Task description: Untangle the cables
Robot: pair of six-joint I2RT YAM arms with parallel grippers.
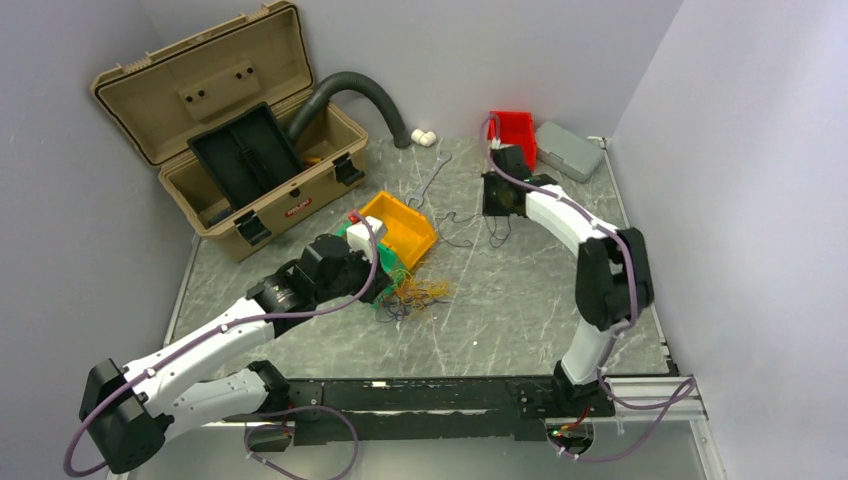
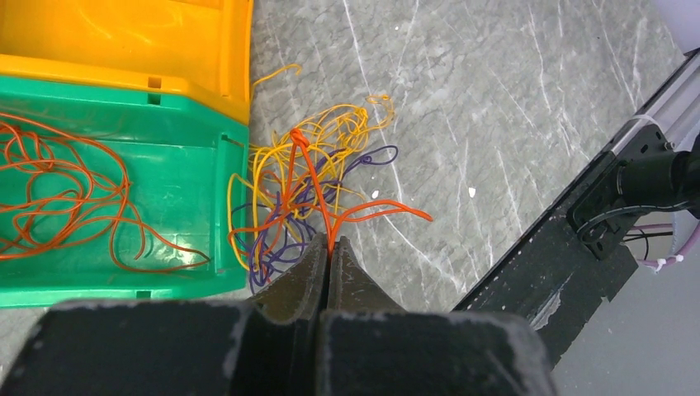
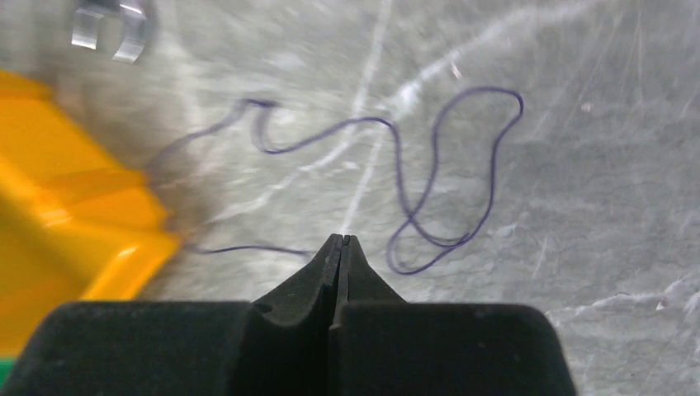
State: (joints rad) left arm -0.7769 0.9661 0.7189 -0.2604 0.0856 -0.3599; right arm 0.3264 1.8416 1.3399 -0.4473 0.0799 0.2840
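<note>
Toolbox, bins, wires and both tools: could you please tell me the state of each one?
Toolbox, lid open.
Green bin, holds loose orange wires.
Yellow bin, no wires visible inside.
Cable tangle, knotted, on the table beside the green bin.
Left tool, shut on an orange wire from the tangle.
Right tool, shut; any grip unclear.
Purple wire, lying loose.

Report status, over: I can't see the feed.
Copy: left gripper shut on orange wire. Then right gripper shut, purple wire at its tips, hold unclear. The cable bunch knotted beside green bin.
</note>
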